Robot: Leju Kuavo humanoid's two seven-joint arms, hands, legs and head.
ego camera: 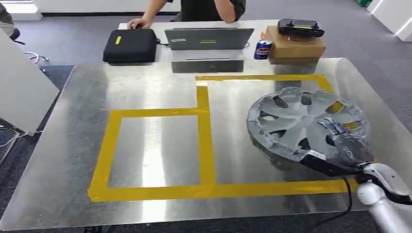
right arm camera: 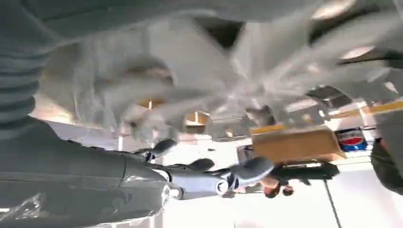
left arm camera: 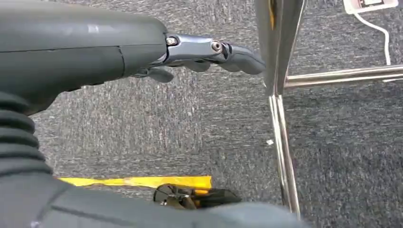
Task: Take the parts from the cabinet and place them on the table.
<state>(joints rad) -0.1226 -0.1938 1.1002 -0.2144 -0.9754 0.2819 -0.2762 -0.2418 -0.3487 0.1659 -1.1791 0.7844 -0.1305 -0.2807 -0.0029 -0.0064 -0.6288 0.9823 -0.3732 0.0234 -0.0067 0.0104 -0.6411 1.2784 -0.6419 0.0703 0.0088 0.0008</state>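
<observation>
A silver hubcap (ego camera: 296, 121) hangs tilted just over the right part of the metal table (ego camera: 145, 87), inside the right yellow tape outline (ego camera: 262, 77). My right hand (ego camera: 342, 145) grips its near rim from the front right. In the right wrist view the hubcap (right arm camera: 190, 61) is a blurred pale shape lying against the hand's (right arm camera: 209, 173) outstretched dark fingers. My left hand (left arm camera: 199, 54) hangs beside the table over grey carpet, holding nothing, its fingers close to a chrome table leg (left arm camera: 280, 133).
A second yellow tape rectangle (ego camera: 109, 145) marks the table's left half. Behind the table stands a desk with a black case (ego camera: 130, 46), a laptop (ego camera: 209, 39), a soda can (ego camera: 263, 49) and a cardboard box (ego camera: 294, 46); a person (ego camera: 204, 9) sits there. A white panel (ego camera: 22, 87) stands at the left.
</observation>
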